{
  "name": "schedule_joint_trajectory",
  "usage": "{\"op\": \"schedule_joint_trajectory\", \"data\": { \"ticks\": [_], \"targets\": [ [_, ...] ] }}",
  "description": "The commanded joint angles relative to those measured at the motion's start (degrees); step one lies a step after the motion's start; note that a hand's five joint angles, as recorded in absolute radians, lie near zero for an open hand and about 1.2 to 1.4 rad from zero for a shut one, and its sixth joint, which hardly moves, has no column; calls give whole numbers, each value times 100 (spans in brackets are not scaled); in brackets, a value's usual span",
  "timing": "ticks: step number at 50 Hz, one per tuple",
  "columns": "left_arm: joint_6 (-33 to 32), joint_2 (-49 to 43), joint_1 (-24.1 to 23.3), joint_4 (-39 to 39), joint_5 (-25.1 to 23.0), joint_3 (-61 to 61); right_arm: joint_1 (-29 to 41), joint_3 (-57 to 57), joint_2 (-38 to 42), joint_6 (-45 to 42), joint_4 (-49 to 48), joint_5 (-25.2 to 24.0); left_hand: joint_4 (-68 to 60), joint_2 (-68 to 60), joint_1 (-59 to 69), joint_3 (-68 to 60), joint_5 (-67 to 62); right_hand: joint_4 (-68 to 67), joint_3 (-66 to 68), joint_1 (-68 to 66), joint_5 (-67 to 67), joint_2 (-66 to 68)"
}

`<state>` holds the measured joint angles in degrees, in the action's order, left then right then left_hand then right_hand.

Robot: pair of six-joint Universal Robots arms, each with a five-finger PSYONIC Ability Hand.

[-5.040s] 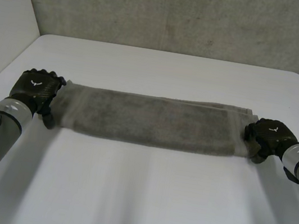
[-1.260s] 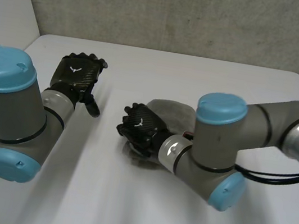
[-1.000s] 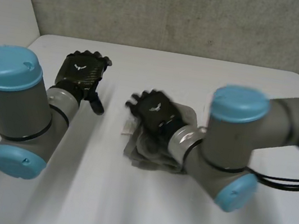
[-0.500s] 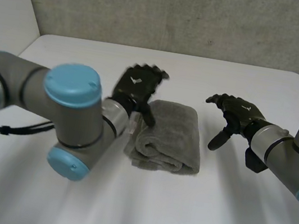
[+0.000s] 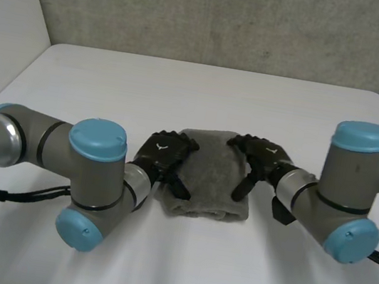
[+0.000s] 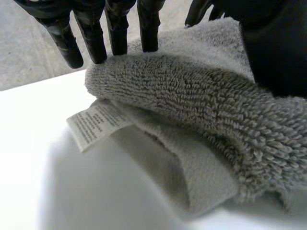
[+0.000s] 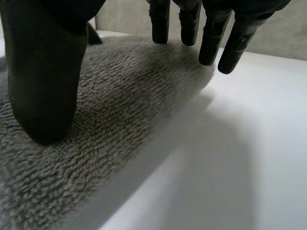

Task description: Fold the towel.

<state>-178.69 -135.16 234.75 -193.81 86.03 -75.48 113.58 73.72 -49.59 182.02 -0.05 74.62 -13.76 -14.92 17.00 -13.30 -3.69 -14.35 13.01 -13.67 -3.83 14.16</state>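
The folded grey terry towel [image 5: 209, 177] is hemmed in on two sides. The left hand [image 5: 164, 154] rests flat on its left edge and the right hand [image 5: 263, 156] on its right edge. The grey left arm [image 5: 91, 170] and grey right arm [image 5: 344, 188] block the space beyond each. Past the towel's far and near edges, the white counter [image 5: 211, 95] lies open.

Head camera overlooks the table [image 5: 176, 270] from above and behind; each wrist camera sits low and close; all three share the towel [image 5: 212, 174].
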Motion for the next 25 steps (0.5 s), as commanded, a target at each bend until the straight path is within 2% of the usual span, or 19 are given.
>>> {"op": "schedule_joint_trajectory", "data": {
  "ticks": [1,11,14,16,19,21,25],
  "targets": [
    [1,182,45,36,19,-195,182,-279,415,-44,5,192,376,134,-342,330,11,435,-301,367,383,-416],
    [1,323,45,168,19,-204,200,-280,416,-219,32,254,376,218,-426,330,95,435,-301,367,383,-416],
    [-8,455,54,370,28,-160,200,-227,161,-263,49,211,376,252,-460,330,129,435,-301,367,383,-416],
    [-34,640,54,475,28,-160,200,-166,-434,-255,58,228,376,269,-477,330,146,435,-301,367,383,-416],
    [-69,1132,89,634,46,-178,191,-148,-789,-246,58,254,376,336,-544,330,213,435,-301,367,383,-416],
    [-35,1700,167,739,46,-169,130,-156,-1436,-220,49,272,376,353,-561,330,230,435,-301,367,383,-416],
    [-8,2257,326,941,81,-108,103,-236,-1984,-202,120,439,376,353,-561,330,230,435,-301,367,383,-416]
  ]
}}
